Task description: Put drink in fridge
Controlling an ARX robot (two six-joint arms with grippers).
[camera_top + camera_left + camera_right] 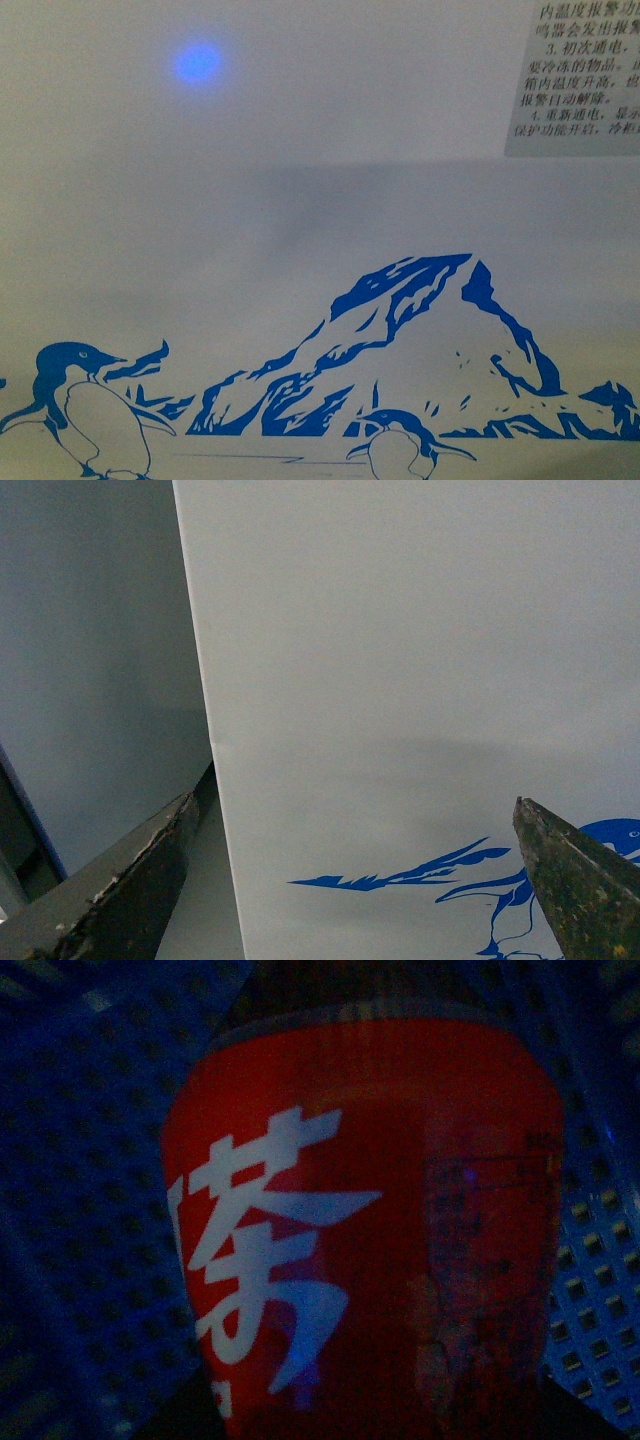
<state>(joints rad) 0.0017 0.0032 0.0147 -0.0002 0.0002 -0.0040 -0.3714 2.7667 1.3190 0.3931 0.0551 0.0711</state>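
Looks like the grab step to me. The drink (pixel 370 1210) fills the right wrist view, with the blue crate (pixel 80 1210) mesh behind it. I'd close square on the label and lift straight up before heading for the fridge (pixel 300 200). Can't tell whether the right claw is open or closed, since no fingers show. The left claw (pixel 352 802) hangs spread wide and empty, close to the fridge's white front.
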